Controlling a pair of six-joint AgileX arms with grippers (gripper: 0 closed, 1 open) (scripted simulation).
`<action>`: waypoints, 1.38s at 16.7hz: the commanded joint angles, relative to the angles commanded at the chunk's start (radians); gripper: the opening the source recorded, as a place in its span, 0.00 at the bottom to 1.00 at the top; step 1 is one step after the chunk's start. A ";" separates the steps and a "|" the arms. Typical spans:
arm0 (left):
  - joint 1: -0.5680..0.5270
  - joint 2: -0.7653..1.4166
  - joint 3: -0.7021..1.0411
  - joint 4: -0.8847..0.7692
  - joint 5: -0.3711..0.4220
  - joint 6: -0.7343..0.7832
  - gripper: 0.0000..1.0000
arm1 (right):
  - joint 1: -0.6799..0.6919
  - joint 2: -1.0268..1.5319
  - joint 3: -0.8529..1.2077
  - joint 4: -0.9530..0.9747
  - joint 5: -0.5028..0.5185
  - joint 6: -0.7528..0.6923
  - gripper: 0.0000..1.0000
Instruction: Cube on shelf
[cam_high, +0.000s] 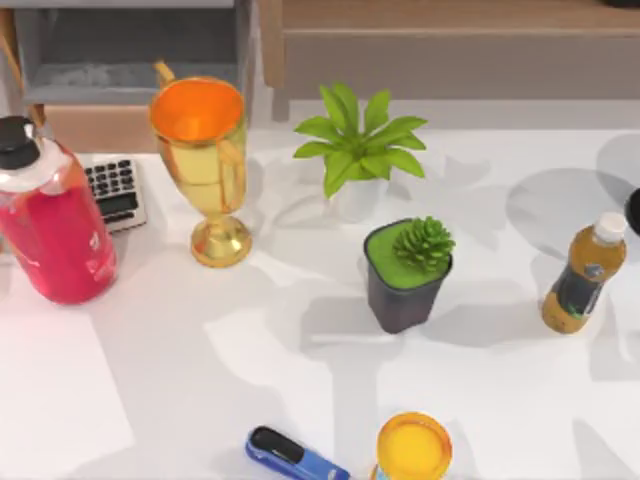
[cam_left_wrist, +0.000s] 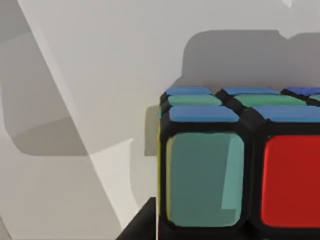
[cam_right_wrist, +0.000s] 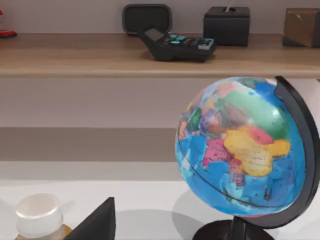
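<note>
The cube (cam_left_wrist: 240, 165) looms close in the left wrist view, with blue and green tiles on top and a teal and a red tile on its near face, all on a black grid. One dark finger (cam_left_wrist: 141, 226) of my left gripper presses against its side, so the gripper is shut on it, with white table behind. The shelf (cam_high: 450, 15) is a wide light-brown board with a grey-brown front along the table's far side, also visible as the shelf (cam_right_wrist: 75, 55). One finger (cam_right_wrist: 95, 222) of my right gripper sits well off to the side, open with nothing between.
A phone (cam_right_wrist: 175, 42), speaker (cam_right_wrist: 146, 17) and boxes stand on the shelf; a globe (cam_right_wrist: 240, 145) in front. On the table: gold trophy (cam_high: 205, 160), leafy plant (cam_high: 355, 150), dark pot (cam_high: 405, 275), red bottle (cam_high: 45, 215), tea bottle (cam_high: 583, 270), calculator (cam_high: 115, 190), stapler (cam_high: 290, 455), yellow cup (cam_high: 413, 448). Grey cubby (cam_high: 130, 60) far left.
</note>
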 joint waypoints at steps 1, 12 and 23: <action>0.000 0.000 0.000 0.000 0.000 0.000 0.00 | 0.000 0.000 0.000 0.000 0.000 0.000 1.00; 0.014 -0.025 -0.002 -0.060 -0.002 0.005 0.00 | 0.000 0.000 0.000 0.000 0.000 0.000 1.00; 0.101 -0.159 0.139 -0.259 -0.126 0.020 0.00 | 0.000 0.000 0.000 0.000 0.000 0.000 1.00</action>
